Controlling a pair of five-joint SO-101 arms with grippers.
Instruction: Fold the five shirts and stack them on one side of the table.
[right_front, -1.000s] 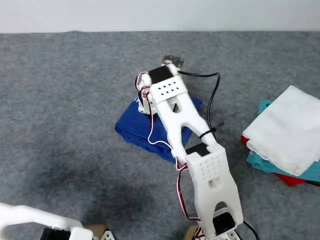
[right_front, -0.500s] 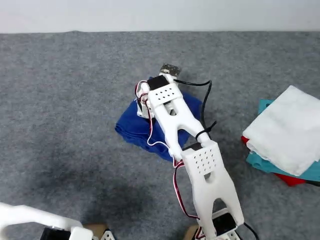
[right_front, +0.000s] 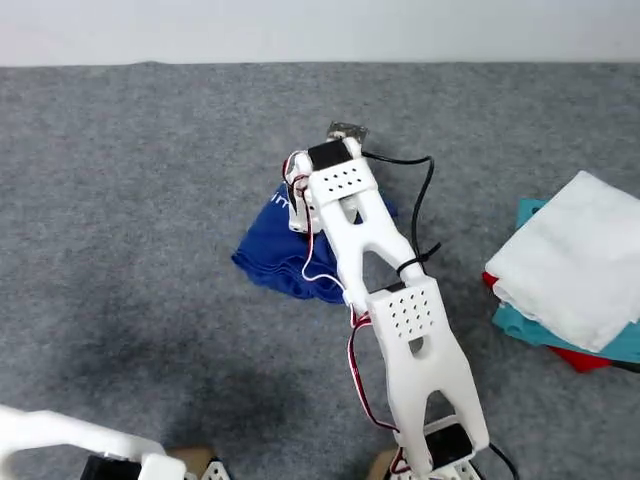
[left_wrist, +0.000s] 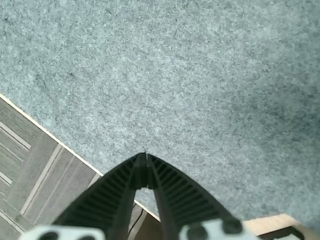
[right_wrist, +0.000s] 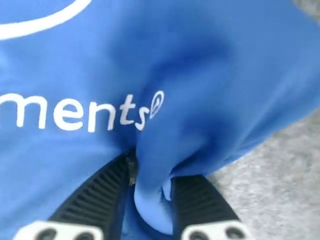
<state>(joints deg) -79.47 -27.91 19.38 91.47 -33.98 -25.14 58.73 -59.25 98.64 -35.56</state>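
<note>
Pinching a fold of the blue shirt (right_front: 272, 262), the right end effector (right_wrist: 152, 172) has come down and closed on the cloth at centre frame within the last second, so the bundle looks bunched where it lay flatter. I judge it is bound for the stack (right_front: 575, 265) at right. The left end effector (left_wrist: 146, 161) sits closed and empty above the grey worktop (right_front: 130, 200), lower left

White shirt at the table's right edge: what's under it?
A teal shirt, with a red shirt edge below that. Their covered middles, and any further layer, are hidden.
</note>
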